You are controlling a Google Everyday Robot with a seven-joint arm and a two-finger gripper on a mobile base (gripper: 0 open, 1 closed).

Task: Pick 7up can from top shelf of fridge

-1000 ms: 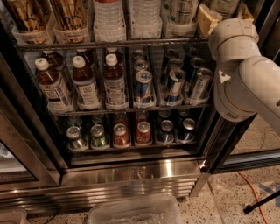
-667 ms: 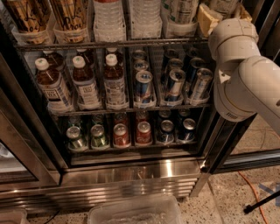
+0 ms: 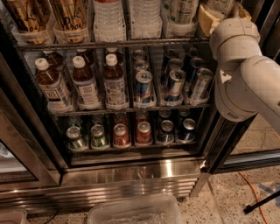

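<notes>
The fridge (image 3: 131,177) stands open in front of me, with wire racks and a ribbed steel base. The top shelf (image 3: 109,44) runs across the upper edge of the view, fronted by clear holders. The 7up can (image 3: 181,9), pale with green lettering, sits in a holder at the shelf's right; its top is cut off by the frame. My white arm (image 3: 245,83) reaches up from the right. My gripper (image 3: 211,19) shows only as a tan part at the top right, just right of the can.
Brown drinks (image 3: 26,15) and clear water bottles (image 3: 109,17) fill the top shelf's left and middle. Bottles (image 3: 83,83) and blue-silver cans (image 3: 175,83) fill the middle rack, small cans (image 3: 120,134) the bottom. A clear plastic bin (image 3: 135,212) lies on the floor. An orange cable (image 3: 251,192) lies at the right.
</notes>
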